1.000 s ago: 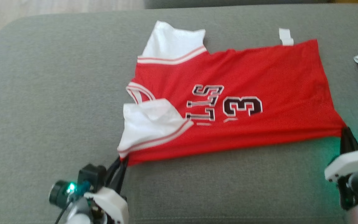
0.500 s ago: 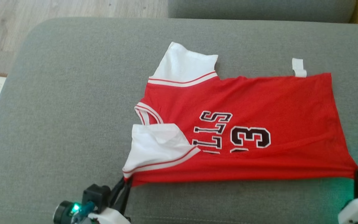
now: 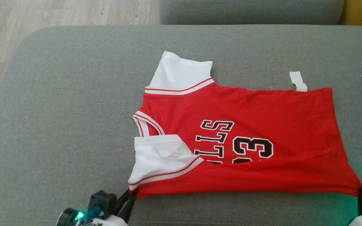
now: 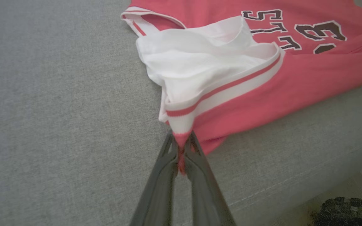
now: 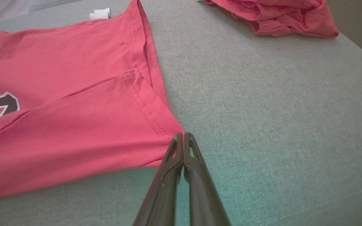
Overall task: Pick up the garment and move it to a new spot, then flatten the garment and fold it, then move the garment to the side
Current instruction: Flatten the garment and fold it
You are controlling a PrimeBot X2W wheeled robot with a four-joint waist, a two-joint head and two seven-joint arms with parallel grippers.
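The jersey (image 3: 247, 125) lies spread sideways near the middle of the grey cushion (image 3: 68, 119), print up, with the collar end to the robot's left and the hem to its right. Its near long edge is pulled taut between the two pincers, and a shallow crease along that edge hides the bottom of the numerals.

The left pincer (image 4: 181, 142) is clenched on the near shoulder corner, with red and white cloth pinched between its fingers just below the bunched white sleeve (image 4: 206, 59). The right pincer (image 5: 183, 138) is clenched on the near hem corner. Another red cloth (image 5: 272, 15) sits well apart at the cushion's far right.

Flattening looks largely done, so this is most likely the end of a flattening pull. The next move calls for both pincers to let go of the near edge and move away. They should keep level and in step so the edge stays taut, then lay it down before letting go. The crumpled sleeve may need tucking.
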